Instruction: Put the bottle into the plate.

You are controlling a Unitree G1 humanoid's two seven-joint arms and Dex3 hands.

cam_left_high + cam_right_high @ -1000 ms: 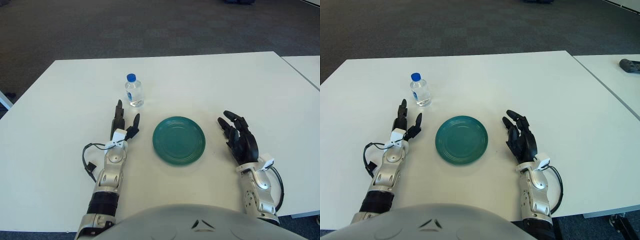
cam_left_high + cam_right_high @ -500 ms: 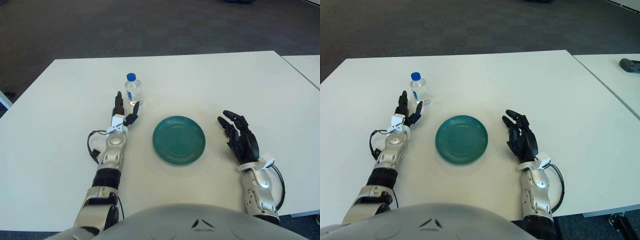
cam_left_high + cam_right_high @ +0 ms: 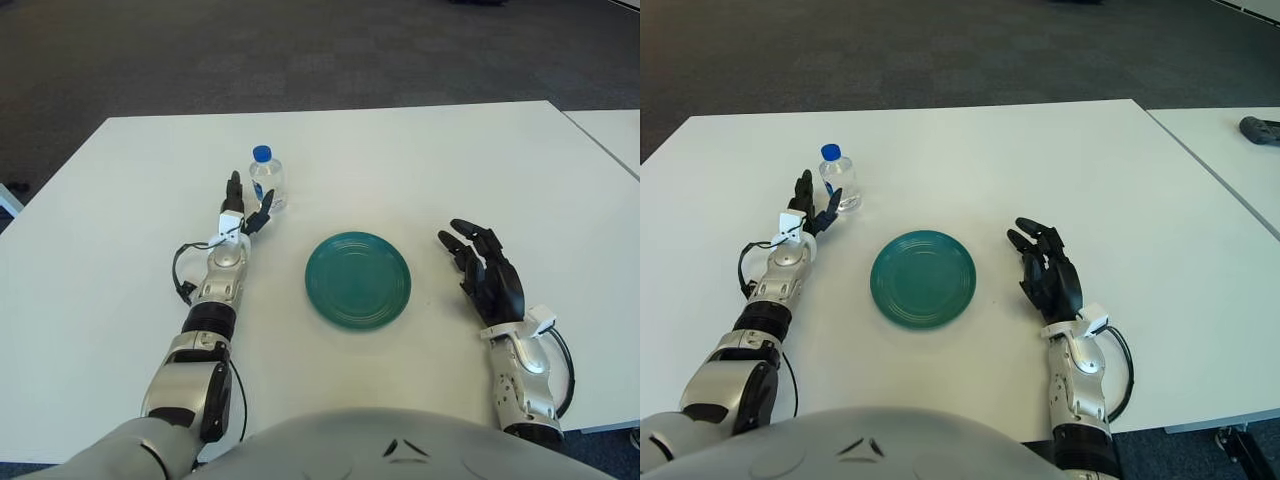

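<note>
1. Left eye view: my left hand (image 3: 243,207) is stretched out over the desk (image 3: 420,160), fingers spread and holding nothing, fingertips just beside the bottle (image 3: 267,180) on its left. Can't tell if they touch it.
2. Bottle stands upright on the desk, blue cap up, clear body. It sits beyond the plate (image 3: 358,280) and to its left, apart from it.
3. Plate is teal, flat on the desk in front of me, between my two arms.
4. My right hand (image 3: 488,278) is parked on the desk to the right of the plate, near it but not touching, fingers spread, holding nothing.
5. Right eye view: a dark object (image 3: 1260,129) lies on a second desk at far right; can't tell what it is.
</note>
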